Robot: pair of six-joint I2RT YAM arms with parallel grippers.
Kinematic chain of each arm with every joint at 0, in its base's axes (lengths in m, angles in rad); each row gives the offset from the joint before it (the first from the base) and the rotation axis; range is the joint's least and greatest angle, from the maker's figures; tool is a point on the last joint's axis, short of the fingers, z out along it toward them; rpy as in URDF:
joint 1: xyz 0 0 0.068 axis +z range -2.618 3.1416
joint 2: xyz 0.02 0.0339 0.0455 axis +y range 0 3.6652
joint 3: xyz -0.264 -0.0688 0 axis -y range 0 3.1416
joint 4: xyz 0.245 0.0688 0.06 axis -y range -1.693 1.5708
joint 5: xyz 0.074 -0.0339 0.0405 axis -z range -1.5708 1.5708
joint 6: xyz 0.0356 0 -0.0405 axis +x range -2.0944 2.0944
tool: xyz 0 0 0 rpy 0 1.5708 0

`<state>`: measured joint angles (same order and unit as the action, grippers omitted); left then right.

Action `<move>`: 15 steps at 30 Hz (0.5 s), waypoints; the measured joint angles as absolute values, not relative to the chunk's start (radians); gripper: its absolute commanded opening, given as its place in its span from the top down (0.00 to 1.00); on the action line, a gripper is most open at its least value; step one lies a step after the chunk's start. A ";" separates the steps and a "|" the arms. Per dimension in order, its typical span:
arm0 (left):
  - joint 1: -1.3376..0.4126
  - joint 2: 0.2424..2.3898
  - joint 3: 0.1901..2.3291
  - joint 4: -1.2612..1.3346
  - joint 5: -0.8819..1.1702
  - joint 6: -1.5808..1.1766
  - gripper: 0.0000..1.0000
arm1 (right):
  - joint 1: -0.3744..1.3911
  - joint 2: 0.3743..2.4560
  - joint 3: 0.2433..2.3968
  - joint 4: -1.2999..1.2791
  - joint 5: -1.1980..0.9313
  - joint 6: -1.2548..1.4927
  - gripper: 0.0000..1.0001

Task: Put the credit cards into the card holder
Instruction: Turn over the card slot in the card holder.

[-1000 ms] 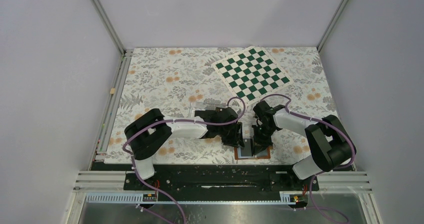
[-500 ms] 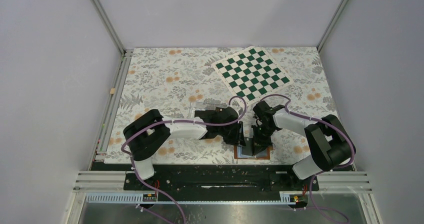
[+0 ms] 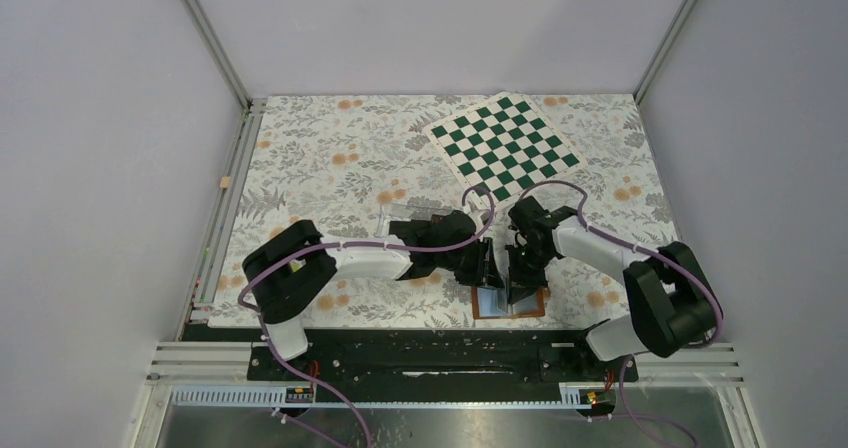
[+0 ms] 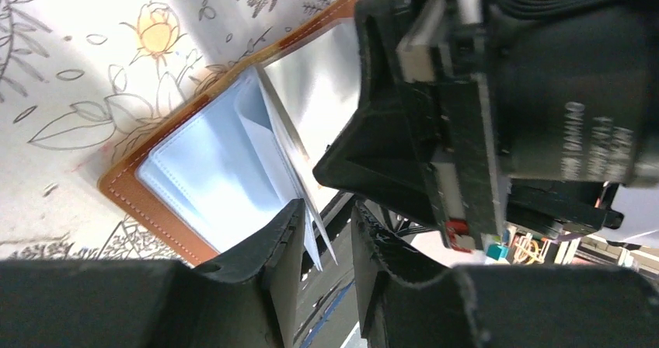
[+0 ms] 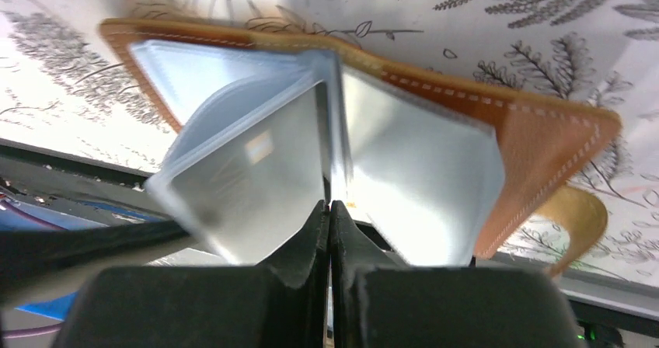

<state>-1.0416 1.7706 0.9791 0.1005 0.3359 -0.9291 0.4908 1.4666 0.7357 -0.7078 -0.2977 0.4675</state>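
Note:
The card holder (image 3: pixel 500 304), a tan-brown leather booklet, lies open on the floral cloth at the table's near edge, its pale blue-grey sleeves (image 4: pixel 210 169) fanned up. My right gripper (image 3: pixel 518 286) stands over its middle. In the right wrist view the right gripper (image 5: pixel 329 204) is shut, empty, beside one raised clear sleeve (image 5: pixel 256 169). My left gripper (image 3: pixel 488 270) comes in from the left. In the left wrist view its jaws (image 4: pixel 328 208) stand a little apart, with the thin free edge of a sleeve loose between them. The credit cards are hidden.
The holder's snap tab (image 5: pixel 579 212) curls out on its right side. A clear plastic box (image 3: pixel 408 211) sits just behind the left arm. A green-and-white chessboard mat (image 3: pixel 505 146) lies at the back. The black base rail (image 3: pixel 420 353) runs close in front of the holder.
My left gripper has slid right to the holder's raised sleeves and its jaws have narrowed. The right gripper stays shut, empty, beside the sleeve, shifted slightly.

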 measured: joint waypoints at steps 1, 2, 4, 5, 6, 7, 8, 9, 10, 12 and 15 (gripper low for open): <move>-1.042 1.775 0.979 0.112 0.341 -0.936 0.71 | 0.491 1.448 0.744 -0.719 -0.293 0.467 1.00; -1.042 1.779 0.979 0.124 0.346 -0.942 0.71 | 0.491 1.430 0.753 -0.729 -0.286 0.467 1.00; -1.042 1.788 0.979 0.141 0.354 -0.949 0.71 | 0.491 1.399 0.771 -0.744 -0.271 0.468 1.00; -1.042 1.792 0.979 0.146 0.357 -0.953 0.71 | 0.491 1.384 0.782 -0.754 -0.266 0.467 1.00; -1.042 1.796 0.979 0.153 0.360 -0.957 0.71 | 0.491 1.370 0.792 -0.762 -0.255 0.467 1.00; -1.042 1.800 0.979 0.161 0.364 -0.962 0.71 | 0.490 1.359 0.802 -0.771 -0.246 0.467 1.00; -1.042 1.805 0.979 0.173 0.368 -0.970 0.71 | 0.490 1.349 0.808 -0.778 -0.240 0.467 1.00; -1.042 1.811 0.979 0.186 0.373 -0.976 0.71 | 0.488 1.342 0.812 -0.784 -0.231 0.467 1.00; -1.042 1.818 0.979 0.204 0.381 -0.984 0.70 | 0.485 1.335 0.814 -0.790 -0.223 0.467 1.00; -1.042 1.835 0.979 0.242 0.397 -1.005 0.70 | 0.474 1.317 0.815 -0.804 -0.210 0.467 1.00; -1.044 1.877 0.980 0.313 0.419 -1.044 0.70 | 0.440 1.280 0.815 -0.822 -0.191 0.466 1.00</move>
<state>-1.0443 1.8767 0.9798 0.3126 0.4194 -1.0439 0.4404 1.2797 0.8154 -0.8223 -0.1905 0.4664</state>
